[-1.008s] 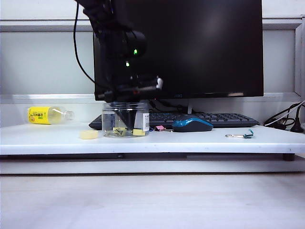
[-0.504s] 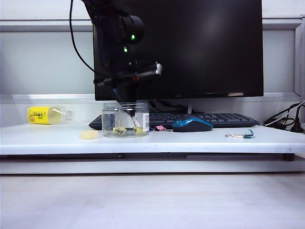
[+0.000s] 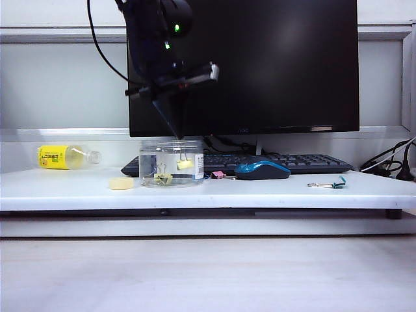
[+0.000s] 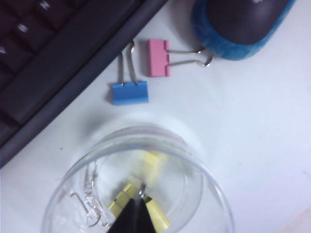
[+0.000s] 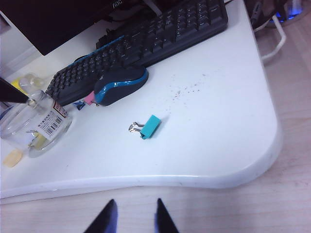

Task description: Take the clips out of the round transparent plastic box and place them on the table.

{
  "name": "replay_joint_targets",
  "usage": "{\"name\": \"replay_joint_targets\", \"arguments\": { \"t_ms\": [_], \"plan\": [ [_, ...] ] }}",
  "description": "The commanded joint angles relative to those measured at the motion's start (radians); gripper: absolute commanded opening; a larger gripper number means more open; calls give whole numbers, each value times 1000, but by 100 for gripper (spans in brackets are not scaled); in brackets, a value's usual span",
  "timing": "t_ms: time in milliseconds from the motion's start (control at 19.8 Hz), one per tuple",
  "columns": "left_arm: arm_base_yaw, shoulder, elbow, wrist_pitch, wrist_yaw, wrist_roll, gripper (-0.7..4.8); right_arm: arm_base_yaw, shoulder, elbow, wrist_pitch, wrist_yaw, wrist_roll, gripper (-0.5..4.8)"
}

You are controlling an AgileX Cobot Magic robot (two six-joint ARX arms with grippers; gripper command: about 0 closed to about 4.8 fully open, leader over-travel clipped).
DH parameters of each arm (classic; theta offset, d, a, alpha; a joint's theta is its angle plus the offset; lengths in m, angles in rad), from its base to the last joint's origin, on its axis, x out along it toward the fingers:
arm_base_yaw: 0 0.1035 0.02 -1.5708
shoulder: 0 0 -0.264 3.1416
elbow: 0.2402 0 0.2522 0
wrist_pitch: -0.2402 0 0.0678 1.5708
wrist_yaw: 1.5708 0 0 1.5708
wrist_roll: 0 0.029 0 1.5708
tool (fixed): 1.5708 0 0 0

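Observation:
The round transparent plastic box [image 3: 170,151] stands on the white table [image 3: 65,190] in front of the keyboard. My left gripper [image 3: 177,135] hangs at its mouth, shut on the wire handle of a yellow clip [image 3: 184,164] that dangles inside the box. In the left wrist view the shut tips [image 4: 139,200] pinch that handle above the yellow clip [image 4: 158,217]. Another yellow clip [image 3: 162,177] lies on the box's floor. A blue clip [image 4: 129,92] and a pink clip [image 4: 158,58] lie on the table beside the box. My right gripper [image 5: 133,216] stands open and holds nothing, off the table's front edge.
A blue and black mouse [image 3: 261,169] and a black keyboard [image 3: 292,161] sit right of the box, under the monitor [image 3: 273,65]. A teal clip [image 3: 335,184] lies further right. A pale yellow disc [image 3: 121,184] and a yellow-labelled bottle [image 3: 65,156] lie to the left.
My left gripper has risen from deep inside the box to its mouth, lifting one yellow clip off the box's floor. The right arm has not moved.

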Motion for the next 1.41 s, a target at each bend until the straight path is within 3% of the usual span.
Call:
{"name": "replay_joint_targets", "arguments": {
  "t_ms": [50, 453, 605, 806, 1159, 1260, 1411],
  "plan": [
    [-1, -31, 6, 2, 6, -2, -6, 0, 0, 2, 3, -1, -5, 107],
    [-1, -40, 5, -8, 11, 1, 0, 0, 0, 2, 3, -1, -5, 107],
    [-2, -29, 5, -31, 39, 19, 90, 0, -1, 2, 3, -2, -5, 107],
    [-2, -22, 4, -96, 38, 77, 92, 0, -2, 2, 3, -4, -5, 107],
    [-2, 38, 2, -101, 37, 67, 95, 0, -2, 2, 3, -4, -5, 107],
    [-2, 64, 2, -99, 34, 61, 148, 0, -2, 2, 3, -4, -5, 107],
    [-2, 83, 2, -85, 15, 60, 157, 0, -2, 2, 3, -4, -5, 107]
  ]
}}
